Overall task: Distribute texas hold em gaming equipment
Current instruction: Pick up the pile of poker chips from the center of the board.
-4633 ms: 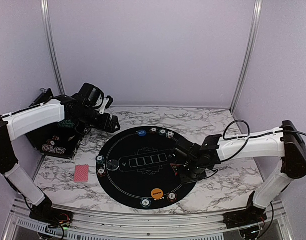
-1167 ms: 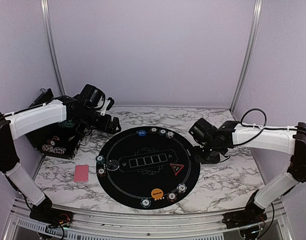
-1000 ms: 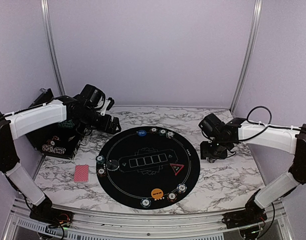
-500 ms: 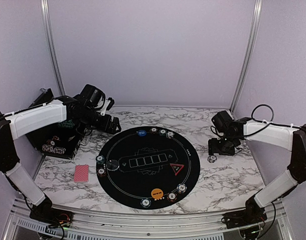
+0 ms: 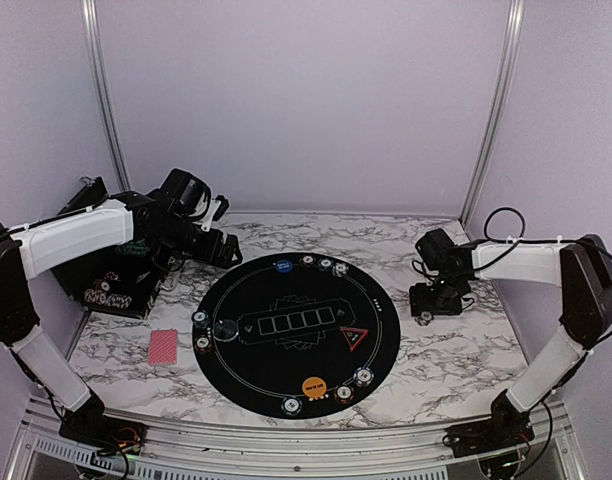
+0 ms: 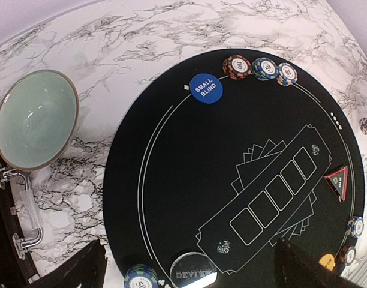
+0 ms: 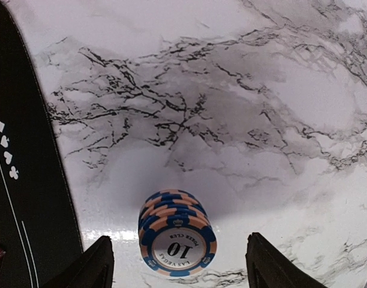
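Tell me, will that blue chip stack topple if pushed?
Probably it's stiff but loose: the chip stack looks slightly uneven, so a high push could slide chips off. The marble table looks glossy, so a low push may just skid it.

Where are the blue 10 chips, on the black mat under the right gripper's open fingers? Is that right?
Not quite. The blue 10 chips sit on the marble table, beside the black mat, under the right gripper and its open fingers. The right wrist view shows it.

A robot lab booth: plain lilac walls (image 5: 306,100), aluminium posts (image 5: 494,110), a marble-patterned table (image 5: 456,360).
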Tool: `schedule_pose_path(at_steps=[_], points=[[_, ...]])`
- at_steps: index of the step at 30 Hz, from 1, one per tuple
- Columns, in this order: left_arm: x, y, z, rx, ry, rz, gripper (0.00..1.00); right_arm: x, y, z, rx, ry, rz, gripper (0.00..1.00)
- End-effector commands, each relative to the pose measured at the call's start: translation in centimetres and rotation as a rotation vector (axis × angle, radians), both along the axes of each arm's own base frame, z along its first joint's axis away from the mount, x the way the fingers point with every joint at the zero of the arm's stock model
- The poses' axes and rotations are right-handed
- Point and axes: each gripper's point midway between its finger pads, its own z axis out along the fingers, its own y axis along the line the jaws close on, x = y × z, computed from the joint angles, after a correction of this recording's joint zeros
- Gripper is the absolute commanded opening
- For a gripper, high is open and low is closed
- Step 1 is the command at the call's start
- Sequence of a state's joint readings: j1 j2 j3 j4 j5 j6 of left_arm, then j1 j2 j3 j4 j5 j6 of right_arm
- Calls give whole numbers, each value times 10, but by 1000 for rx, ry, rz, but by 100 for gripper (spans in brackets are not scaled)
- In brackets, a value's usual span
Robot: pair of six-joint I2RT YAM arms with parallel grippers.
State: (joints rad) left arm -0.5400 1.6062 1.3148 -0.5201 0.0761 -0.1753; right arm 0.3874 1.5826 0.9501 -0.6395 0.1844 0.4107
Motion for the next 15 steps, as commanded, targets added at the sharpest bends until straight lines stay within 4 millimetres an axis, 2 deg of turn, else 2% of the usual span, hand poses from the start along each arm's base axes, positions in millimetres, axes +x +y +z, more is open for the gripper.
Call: schedule_pose_path(at_steps=[1,15], points=[[3,4,-9,21,7,12,99,11,0,-7,-2,-6,7,73],[3,5,-8,25,3,12,99,11,1,-28,-18,41,3,61]])
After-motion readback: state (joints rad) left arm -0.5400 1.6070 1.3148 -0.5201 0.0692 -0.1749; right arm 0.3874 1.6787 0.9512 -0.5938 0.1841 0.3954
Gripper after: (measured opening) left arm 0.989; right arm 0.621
